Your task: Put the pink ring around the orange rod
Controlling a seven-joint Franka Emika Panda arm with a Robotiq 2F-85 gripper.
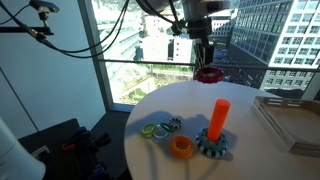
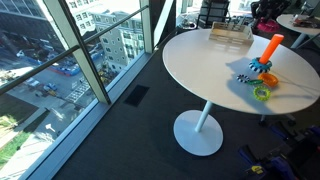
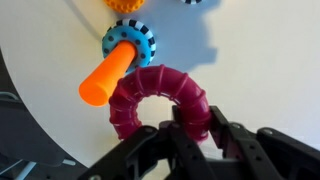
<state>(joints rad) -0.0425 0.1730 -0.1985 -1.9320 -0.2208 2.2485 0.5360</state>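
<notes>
the gripper (image 3: 197, 128) pinches the near rim of the pink ring (image 3: 128, 108); the orange rod (image 3: 108, 72) on its toothed base (image 3: 147, 38) is just left.

White table (image 1: 170, 105): orange rod (image 1: 220, 115), orange ring (image 1: 181, 146).

Upright rod (image 1: 219, 118) on table (image 1: 160, 105), ring (image 1: 208, 74) aloft

In the wrist view my gripper (image 3: 195, 128) covers the near arc of the pink ring (image 3: 150, 95), and the top edge cuts the orange ring (image 3: 122, 4) down to a sliver. In an exterior view the gripper (image 2: 265, 12) is small, dark and clipped by the top edge, so I cannot make out its jaws there. The tray (image 1: 292, 122) runs off the right edge.
</notes>
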